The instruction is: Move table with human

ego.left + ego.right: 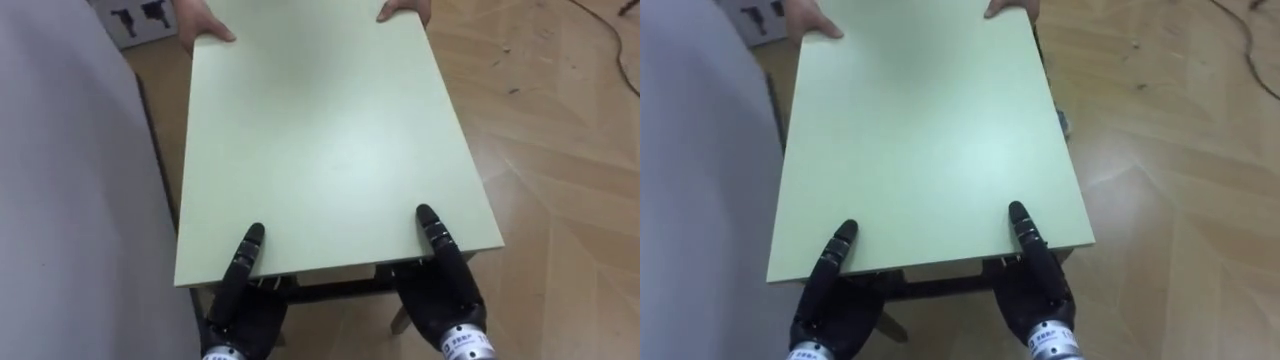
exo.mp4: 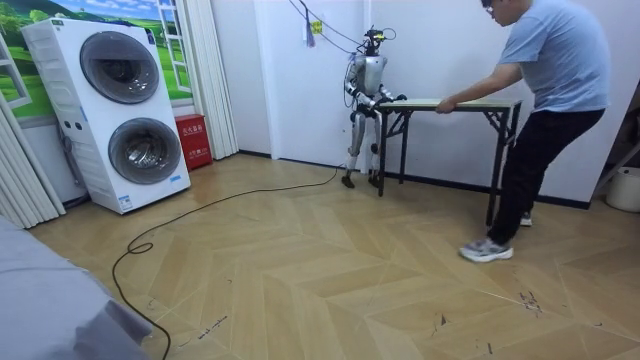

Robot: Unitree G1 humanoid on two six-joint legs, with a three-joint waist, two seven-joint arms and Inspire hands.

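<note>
**Gripped by both, the carry itself yet to show**

The table stands between the robot and a person, close along a white wall, with the robot at the end nearer the room's corner. Its worktop is a flat, pale green rectangular board, smooth and matt, thin at the edge with square corners, and bare. Below it runs a dark metal frame with slim, braced legs that looks like the folding kind.

At the near edge, the left hand and the right hand each pinch the board. One dark digit lies flat on the top while the palm sits under the rim. The other fingers reach beneath the board and are hidden. The person's two hands grip the long sides, short of the far corners, and the person leans forward with one leg set back.

So the shared hold looks made by both. I cannot tell from the room view whether the legs have left the floor. The move to a new spot appears to be what remains.

The floor is glossy herringbone wood with a few scuffs. Two white front-loading washing machines are stacked well away at the room view's left, beside a small red box and pale curtains.
</note>
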